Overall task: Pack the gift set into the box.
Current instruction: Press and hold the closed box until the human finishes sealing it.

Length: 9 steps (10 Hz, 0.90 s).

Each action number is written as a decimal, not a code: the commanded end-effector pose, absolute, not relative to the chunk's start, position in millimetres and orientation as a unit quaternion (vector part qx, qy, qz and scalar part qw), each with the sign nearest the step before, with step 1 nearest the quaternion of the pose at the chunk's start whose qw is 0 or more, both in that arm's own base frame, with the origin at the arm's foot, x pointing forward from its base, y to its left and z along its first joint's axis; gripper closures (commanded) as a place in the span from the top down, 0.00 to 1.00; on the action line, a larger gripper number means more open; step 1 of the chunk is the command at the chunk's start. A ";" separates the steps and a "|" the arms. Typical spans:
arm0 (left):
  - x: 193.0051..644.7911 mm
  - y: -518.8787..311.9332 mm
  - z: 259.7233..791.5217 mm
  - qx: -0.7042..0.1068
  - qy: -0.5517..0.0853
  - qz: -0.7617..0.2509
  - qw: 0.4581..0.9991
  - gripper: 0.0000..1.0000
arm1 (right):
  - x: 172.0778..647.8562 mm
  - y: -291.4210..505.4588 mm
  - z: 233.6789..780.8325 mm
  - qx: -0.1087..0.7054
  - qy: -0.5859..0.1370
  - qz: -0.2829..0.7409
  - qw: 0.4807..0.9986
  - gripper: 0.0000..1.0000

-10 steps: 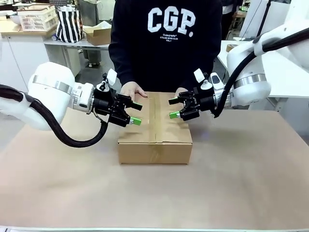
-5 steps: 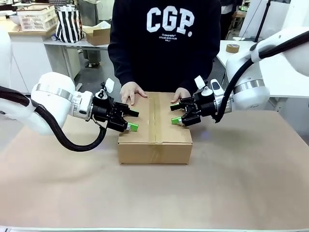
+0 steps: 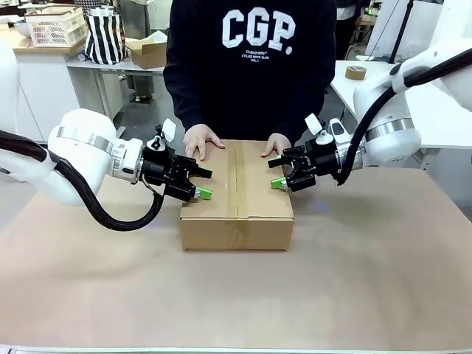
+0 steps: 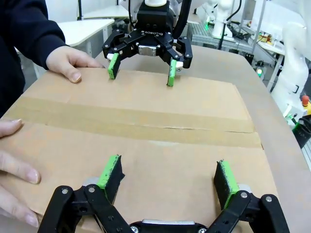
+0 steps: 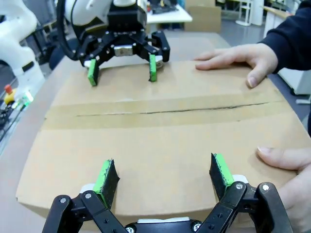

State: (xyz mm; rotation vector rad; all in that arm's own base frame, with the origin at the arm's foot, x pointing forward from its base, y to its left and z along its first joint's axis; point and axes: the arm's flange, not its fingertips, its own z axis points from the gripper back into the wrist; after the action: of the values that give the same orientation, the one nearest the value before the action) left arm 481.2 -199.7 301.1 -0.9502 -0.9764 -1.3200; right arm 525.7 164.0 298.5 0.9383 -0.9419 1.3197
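Front view, with both wrist views for reference. The box [image 3: 236, 214] sits on the paper-covered table [image 3: 369, 280], centred between the two arms and closer to the far edge than to the near one. Its top flaps lie shut, and a brown tape strip [image 3: 237, 177] runs near-to-far along the middle seam.

I see the left gripper [image 3: 204, 184] at the box's left edge, pointing right across the lid. Its jaws are spread wide and hold nothing. In the left wrist view its green pads [image 4: 111, 171] hang over the left half of the lid, on the near side of the tape from that camera. I cannot tell whether they touch the cardboard.

The right gripper [image 3: 276, 172] mirrors it at the box's right edge and points left. Its jaws are likewise spread and empty, with its fingers over the right half of the lid. The two grippers face each other across the seam, well apart.

A person stands at the far side of the table. One hand [image 3: 202, 140] lies flat on the lid's far left corner, and the other hand [image 3: 278, 144] lies on its far right corner, just beyond the right gripper.
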 end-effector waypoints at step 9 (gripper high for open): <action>484.0 -196.7 279.6 -0.391 -0.397 -0.567 0.607 1.00 | 522.2 199.5 280.1 0.437 -0.373 0.586 0.571 1.00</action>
State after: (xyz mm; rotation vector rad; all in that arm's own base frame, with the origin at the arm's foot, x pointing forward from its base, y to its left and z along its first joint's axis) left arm 482.4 -200.0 301.0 -0.9394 -0.9741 -1.3201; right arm 525.4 192.7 292.6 1.0011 -0.8989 1.4080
